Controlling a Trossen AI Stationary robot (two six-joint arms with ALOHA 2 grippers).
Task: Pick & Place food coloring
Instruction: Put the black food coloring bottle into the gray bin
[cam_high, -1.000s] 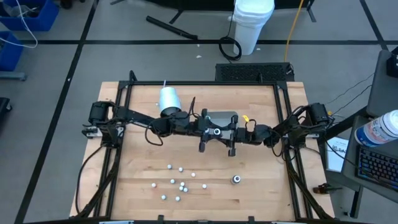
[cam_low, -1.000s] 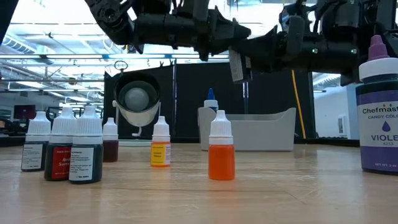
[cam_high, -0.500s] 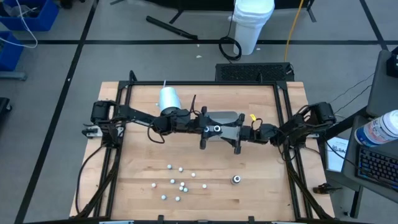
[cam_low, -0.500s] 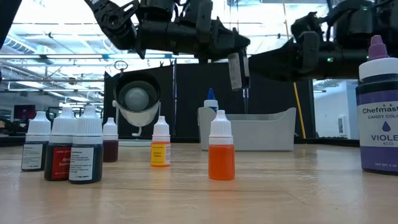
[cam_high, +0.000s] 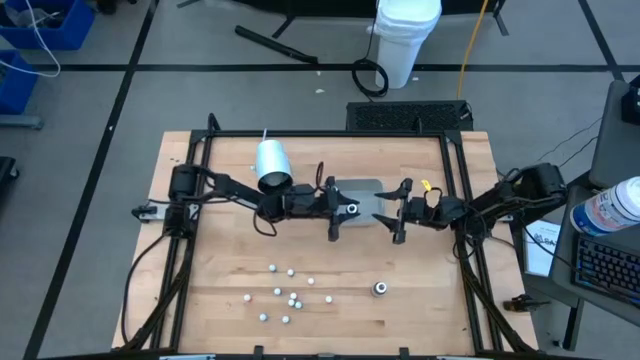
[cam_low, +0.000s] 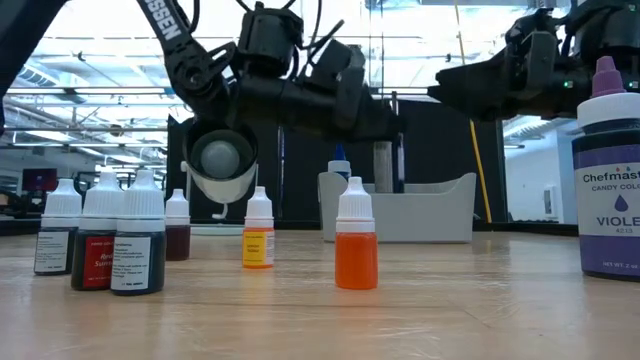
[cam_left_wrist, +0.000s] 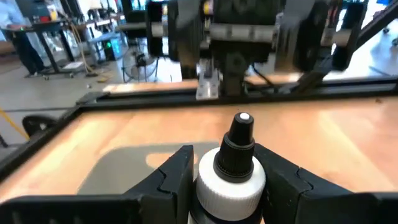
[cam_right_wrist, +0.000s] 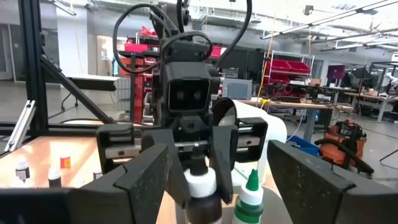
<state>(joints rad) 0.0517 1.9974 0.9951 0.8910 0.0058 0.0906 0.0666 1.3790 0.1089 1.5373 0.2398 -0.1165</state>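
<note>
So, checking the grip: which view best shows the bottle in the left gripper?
The left wrist view: the bottle fills the gap between the left gripper fingers. The right wrist view shows it head-on, farther off; the high view only its top.

- high view: straight down, far, whole table (cam_high: 230, 300) and both arms
- low view: table-top level, close to bottles, faces room
- wrist views: face each other, both show bottle (cam_left_wrist: 231, 180) between left fingers (cam_left_wrist: 168, 177)

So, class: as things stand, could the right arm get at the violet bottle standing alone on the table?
Probably yes. The right gripper is open and empty, and the violet bottle stands alone on bare wood, away from the left gripper, which holds a black-tipped bottle.
</note>
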